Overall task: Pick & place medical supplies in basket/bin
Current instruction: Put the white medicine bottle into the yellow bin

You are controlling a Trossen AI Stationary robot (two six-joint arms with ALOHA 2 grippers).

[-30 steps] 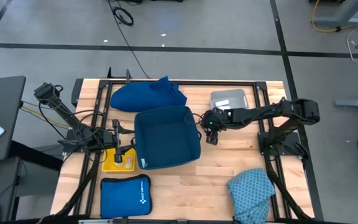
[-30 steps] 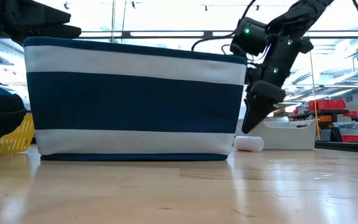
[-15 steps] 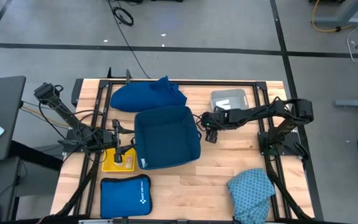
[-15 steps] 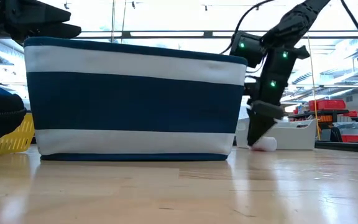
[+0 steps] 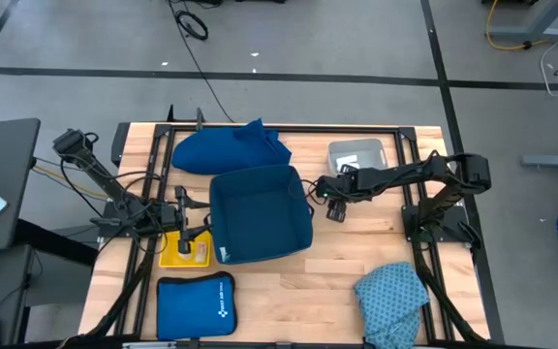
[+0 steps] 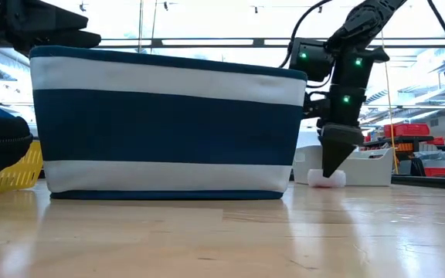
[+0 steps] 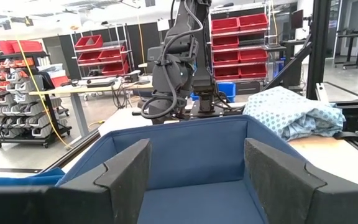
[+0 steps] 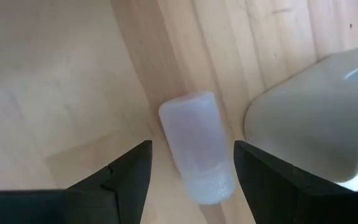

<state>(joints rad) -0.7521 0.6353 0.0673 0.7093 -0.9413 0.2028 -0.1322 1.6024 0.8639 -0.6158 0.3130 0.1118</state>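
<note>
A small white roll (image 8: 194, 134) lies on its side on the wooden table, just right of the blue-and-white striped basket (image 5: 260, 215). My right gripper (image 8: 191, 148) points steeply down over it. The gripper is open, one finger on each side of the roll, with a narrow gap showing on both sides. In the low view its fingertips (image 6: 332, 171) reach down to the roll (image 6: 326, 180). My left gripper (image 7: 194, 177) waits open and level at the basket's left side. A dark-blue cloth (image 5: 226, 150) lies behind the basket. A teal speckled cloth (image 5: 392, 296) lies at the near right.
A pale plastic bin (image 5: 356, 153) stands close behind the roll, and its corner (image 8: 316, 118) is right beside my right fingers. A yellow tray (image 5: 184, 249) sits left of the basket. A flat bright-blue zip pouch (image 5: 194, 305) lies at the near left. Bare wood lies in front of the basket.
My right gripper has tipped from a slant to point steeply down and has come down around the white roll. The roll has shifted a little toward the table's right edge.
</note>
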